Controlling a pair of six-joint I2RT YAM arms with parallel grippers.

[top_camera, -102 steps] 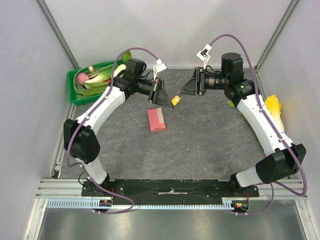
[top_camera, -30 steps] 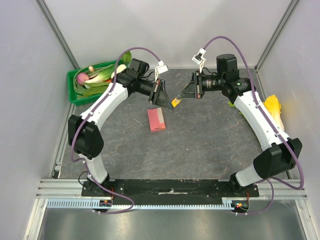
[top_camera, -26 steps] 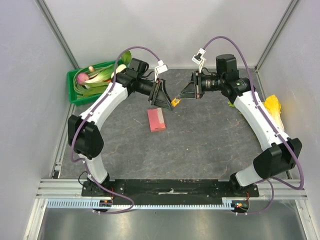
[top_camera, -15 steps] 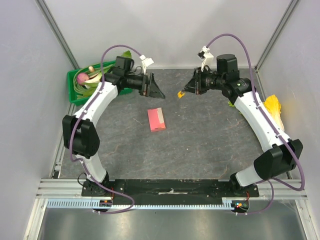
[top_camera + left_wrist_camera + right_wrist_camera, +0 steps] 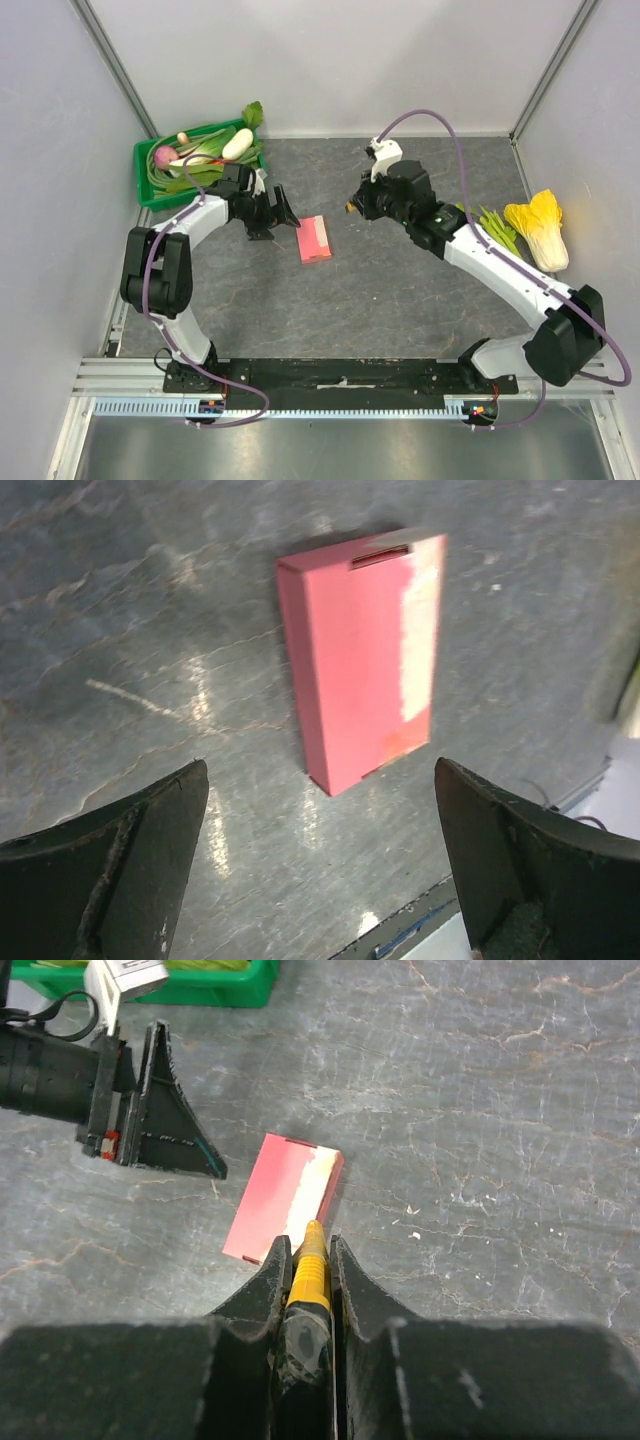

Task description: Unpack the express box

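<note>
Left gripper (image 5: 279,210) spread wide beside the express box (image 5: 314,239); right gripper (image 5: 309,1248) clamped on a small orange item (image 5: 309,1275).
Far left, a green crate (image 5: 148,192) holds vegetables. The left fingers stand apart, low and just left of the pink box, not touching it. The box lies flat on the grey table (image 5: 400,290), near its middle. The right gripper hangs above and to the box's right.

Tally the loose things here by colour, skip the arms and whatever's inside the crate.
Pink: 1, box
Green: 2, crate and greens
Yellow: 2, cabbage and bar
Total: 5
</note>
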